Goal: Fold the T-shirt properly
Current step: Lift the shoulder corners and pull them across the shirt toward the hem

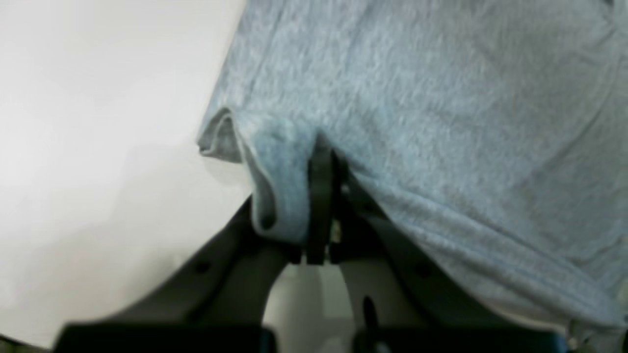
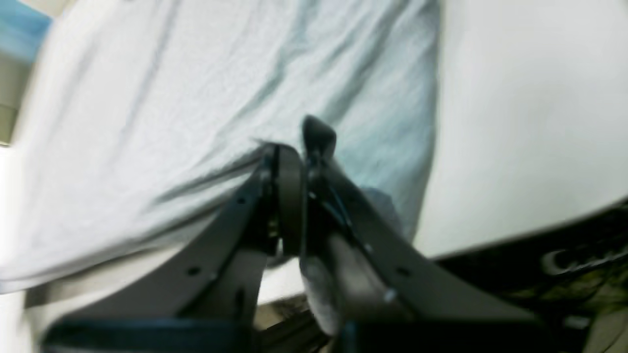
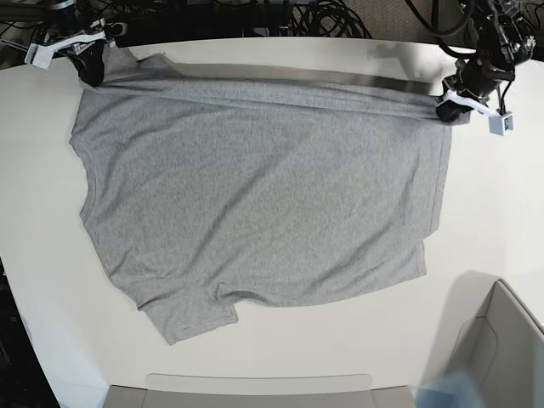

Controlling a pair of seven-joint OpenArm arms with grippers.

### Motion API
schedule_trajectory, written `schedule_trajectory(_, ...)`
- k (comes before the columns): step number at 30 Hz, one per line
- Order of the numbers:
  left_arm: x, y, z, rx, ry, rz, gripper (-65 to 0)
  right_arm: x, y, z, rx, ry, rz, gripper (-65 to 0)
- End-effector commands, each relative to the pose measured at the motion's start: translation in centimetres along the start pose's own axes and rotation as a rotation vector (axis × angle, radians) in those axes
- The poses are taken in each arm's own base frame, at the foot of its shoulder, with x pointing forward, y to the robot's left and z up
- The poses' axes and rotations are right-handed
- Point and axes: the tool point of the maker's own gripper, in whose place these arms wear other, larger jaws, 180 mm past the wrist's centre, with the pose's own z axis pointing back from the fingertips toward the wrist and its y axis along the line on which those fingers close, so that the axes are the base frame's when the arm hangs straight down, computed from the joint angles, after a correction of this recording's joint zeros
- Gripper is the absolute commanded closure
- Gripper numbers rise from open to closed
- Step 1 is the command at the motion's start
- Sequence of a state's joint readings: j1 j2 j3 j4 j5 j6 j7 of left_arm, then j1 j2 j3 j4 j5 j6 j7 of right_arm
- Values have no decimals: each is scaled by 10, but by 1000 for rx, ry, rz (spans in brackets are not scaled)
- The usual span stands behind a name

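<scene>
The heather-grey T-shirt lies spread on the white table, plain side up, with no lettering showing. Its far edge is raised and stretched taut between both grippers. My left gripper is shut on the far right corner; in the left wrist view the fingers pinch a bunched hem of the T-shirt. My right gripper is shut on the far left corner; in the right wrist view its fingers clamp the wrinkled T-shirt. A sleeve points toward the near edge.
A grey bin stands at the near right corner. A flat grey tray sits along the near edge. Dark cables lie behind the table's far edge. The table's edge shows close to the right gripper.
</scene>
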State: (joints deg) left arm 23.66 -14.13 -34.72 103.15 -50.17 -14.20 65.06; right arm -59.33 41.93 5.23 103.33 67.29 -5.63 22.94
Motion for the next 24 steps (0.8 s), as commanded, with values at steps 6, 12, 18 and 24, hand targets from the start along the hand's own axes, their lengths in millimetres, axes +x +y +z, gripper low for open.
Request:
schedule_trajectory(6,37,-12,3,5,-101,23,0,19,7,-24,25,30,71,0)
schedule_trajectory(12,65,-31,-1,-30,-114,43,0,36,29,-58,87,62,87,0)
schedule_trajectory(18,88,-40,-11,-39,-133,74,0,52,54,-89,140,83,127,0)
schedule_trajectory(24,93,-54,-28,-28,-113,25,0,63,80,-119,144,82,240,0)
